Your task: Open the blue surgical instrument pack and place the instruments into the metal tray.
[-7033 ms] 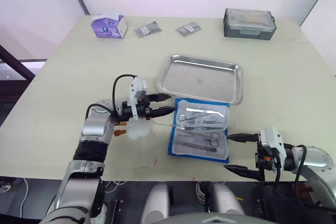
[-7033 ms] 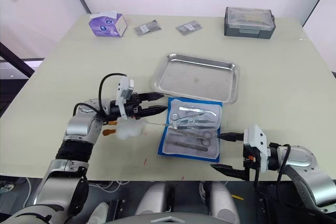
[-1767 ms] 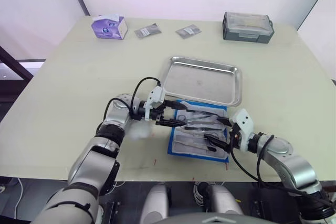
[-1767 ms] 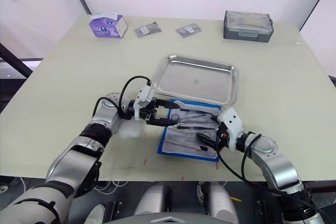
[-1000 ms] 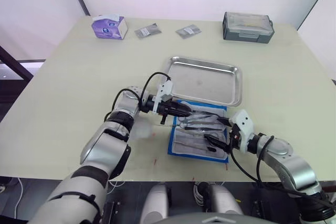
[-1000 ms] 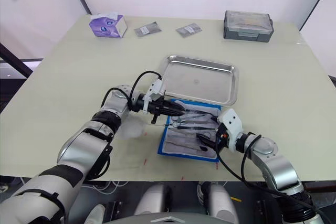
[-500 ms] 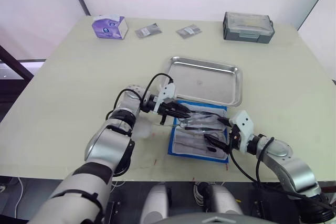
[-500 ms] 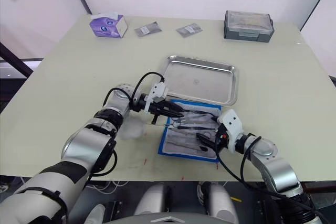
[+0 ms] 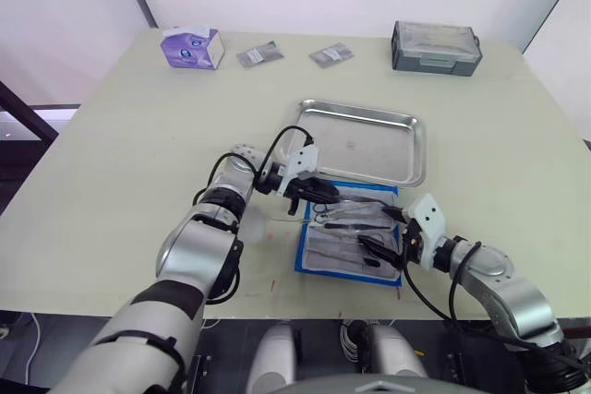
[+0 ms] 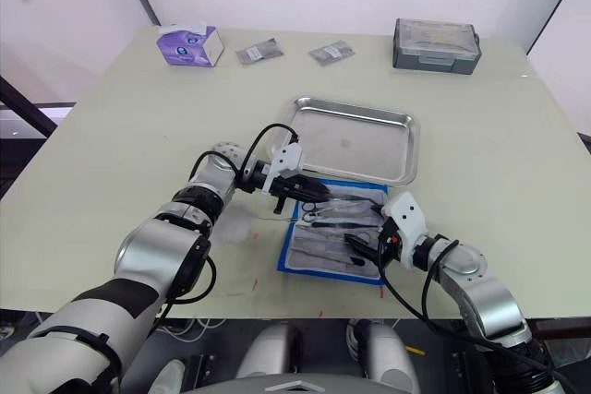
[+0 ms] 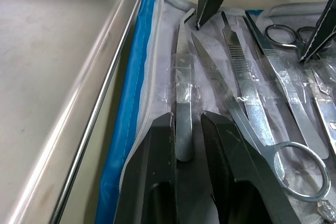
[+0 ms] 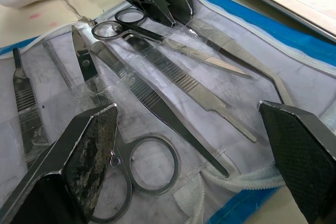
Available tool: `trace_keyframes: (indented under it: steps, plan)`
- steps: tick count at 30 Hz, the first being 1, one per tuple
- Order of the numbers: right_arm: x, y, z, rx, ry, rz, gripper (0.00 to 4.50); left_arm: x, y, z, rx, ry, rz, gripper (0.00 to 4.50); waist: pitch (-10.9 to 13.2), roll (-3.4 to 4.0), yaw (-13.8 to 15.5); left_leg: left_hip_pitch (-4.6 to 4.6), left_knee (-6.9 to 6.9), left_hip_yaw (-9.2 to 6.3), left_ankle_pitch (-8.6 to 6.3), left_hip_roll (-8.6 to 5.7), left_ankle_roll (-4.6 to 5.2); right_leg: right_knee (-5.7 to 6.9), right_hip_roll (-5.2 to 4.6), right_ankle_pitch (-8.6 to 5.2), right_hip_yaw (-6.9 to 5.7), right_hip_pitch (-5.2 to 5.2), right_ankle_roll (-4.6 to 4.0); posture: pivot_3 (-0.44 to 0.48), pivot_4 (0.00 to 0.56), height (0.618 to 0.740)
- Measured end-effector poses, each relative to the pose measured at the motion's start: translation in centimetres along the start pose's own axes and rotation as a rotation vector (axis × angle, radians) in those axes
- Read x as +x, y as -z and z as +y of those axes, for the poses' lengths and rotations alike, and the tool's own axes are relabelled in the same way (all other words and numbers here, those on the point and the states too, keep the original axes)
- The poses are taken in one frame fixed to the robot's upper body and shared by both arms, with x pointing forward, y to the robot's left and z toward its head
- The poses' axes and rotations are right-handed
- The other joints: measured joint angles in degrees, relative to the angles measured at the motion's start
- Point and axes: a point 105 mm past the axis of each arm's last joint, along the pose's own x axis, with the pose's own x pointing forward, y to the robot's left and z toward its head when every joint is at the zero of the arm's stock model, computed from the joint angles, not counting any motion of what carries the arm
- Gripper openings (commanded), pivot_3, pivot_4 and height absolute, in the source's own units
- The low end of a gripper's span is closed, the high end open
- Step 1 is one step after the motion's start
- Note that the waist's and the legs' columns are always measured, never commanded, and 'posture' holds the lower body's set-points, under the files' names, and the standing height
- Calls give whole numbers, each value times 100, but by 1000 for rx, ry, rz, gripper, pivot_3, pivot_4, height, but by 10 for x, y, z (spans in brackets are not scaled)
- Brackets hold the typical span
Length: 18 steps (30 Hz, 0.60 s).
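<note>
- The bright-blue folding instrument pack (image 9: 352,236) lies open on the table, just beside the empty shiny steel tray (image 9: 358,139).
- Slim silver tools (image 11: 247,98) sit in its pockets: stiff, light, probably slippery.
- Left gripper (image 11: 186,129): jaws pinching a flat handle's end (image 11: 184,140); that's the spot to grab.
- Right gripper (image 12: 199,145): spread wide over the pack's near end.

Instruments (image 9: 349,219) on open pack (image 9: 306,262), just before tray (image 9: 358,140)
</note>
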Motion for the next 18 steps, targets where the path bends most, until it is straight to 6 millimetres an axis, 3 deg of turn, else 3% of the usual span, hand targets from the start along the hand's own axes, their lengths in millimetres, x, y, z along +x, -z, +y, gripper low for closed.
trace_keyframes:
  steps: [18]
  plan:
    - [0,0,0,0,6,-1,4500,-1,1,0,-2,7,19,899,-3,0,1,1,0,0,0,0,0,0,0,0,0,1,0,0,150,738]
